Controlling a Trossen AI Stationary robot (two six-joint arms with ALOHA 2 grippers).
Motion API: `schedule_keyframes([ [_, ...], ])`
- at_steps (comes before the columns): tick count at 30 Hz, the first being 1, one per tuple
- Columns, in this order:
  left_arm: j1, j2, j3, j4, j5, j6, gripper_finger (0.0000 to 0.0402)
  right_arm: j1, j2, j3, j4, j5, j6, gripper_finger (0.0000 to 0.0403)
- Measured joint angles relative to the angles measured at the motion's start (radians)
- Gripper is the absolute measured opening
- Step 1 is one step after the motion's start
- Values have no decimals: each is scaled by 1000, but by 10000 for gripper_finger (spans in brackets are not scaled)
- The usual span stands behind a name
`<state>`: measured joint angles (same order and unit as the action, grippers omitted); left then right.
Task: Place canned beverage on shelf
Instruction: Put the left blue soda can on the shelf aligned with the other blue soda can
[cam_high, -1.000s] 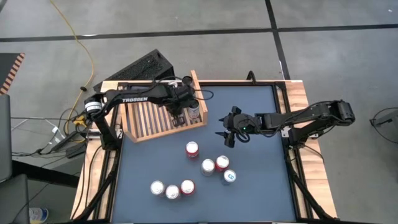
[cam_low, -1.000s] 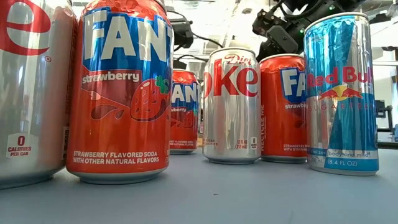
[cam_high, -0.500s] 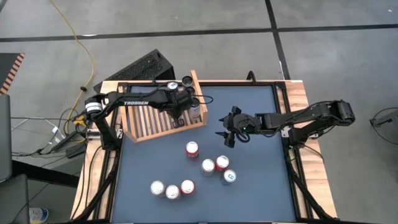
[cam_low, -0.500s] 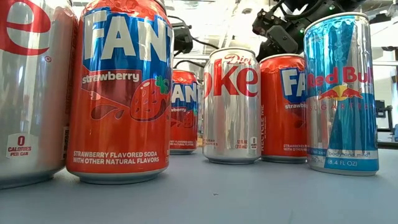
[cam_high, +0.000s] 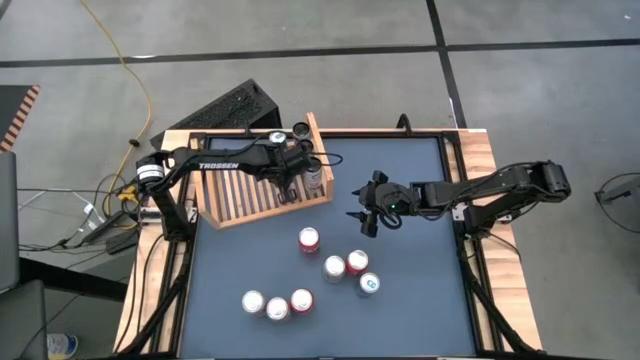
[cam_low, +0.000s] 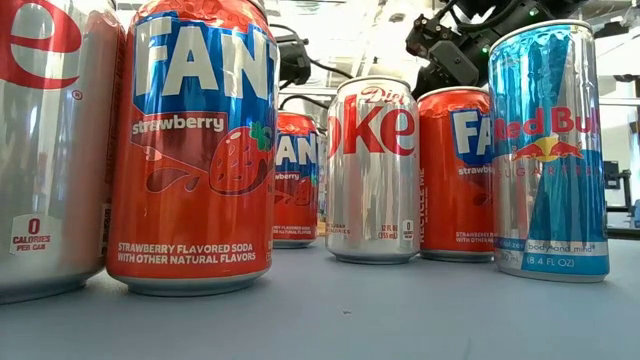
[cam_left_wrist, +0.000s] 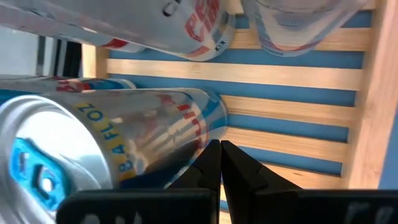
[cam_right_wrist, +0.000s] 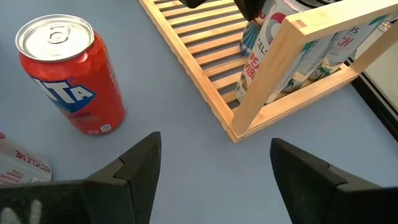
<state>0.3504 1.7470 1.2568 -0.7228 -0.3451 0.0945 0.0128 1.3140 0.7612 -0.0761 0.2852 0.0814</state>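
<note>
On the left, the shelf (cam_high: 262, 188) sits at the table's far left corner, with at least three cans (cam_high: 314, 178) stood against its right side board. The left gripper (cam_high: 290, 182) reaches over the slats beside them, fingers pinched together, grasping nothing. Seven loose cans (cam_high: 309, 239) stand on the blue table (cam_high: 420, 300). Right gripper (cam_high: 361, 215) hovers spread, empty.

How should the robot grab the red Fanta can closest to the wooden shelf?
Take the Fanta can around the middle of its round side wall, coming from the right end effector's side. It stands upright and apart from the other cans, so open fingers should probably fit on both sides.
</note>
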Motion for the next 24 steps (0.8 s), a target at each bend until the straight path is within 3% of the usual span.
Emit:
schedule_keyframes([
  [24,9,0,0,23,-29,-12,0,7,0,0,0,0,16,276],
])
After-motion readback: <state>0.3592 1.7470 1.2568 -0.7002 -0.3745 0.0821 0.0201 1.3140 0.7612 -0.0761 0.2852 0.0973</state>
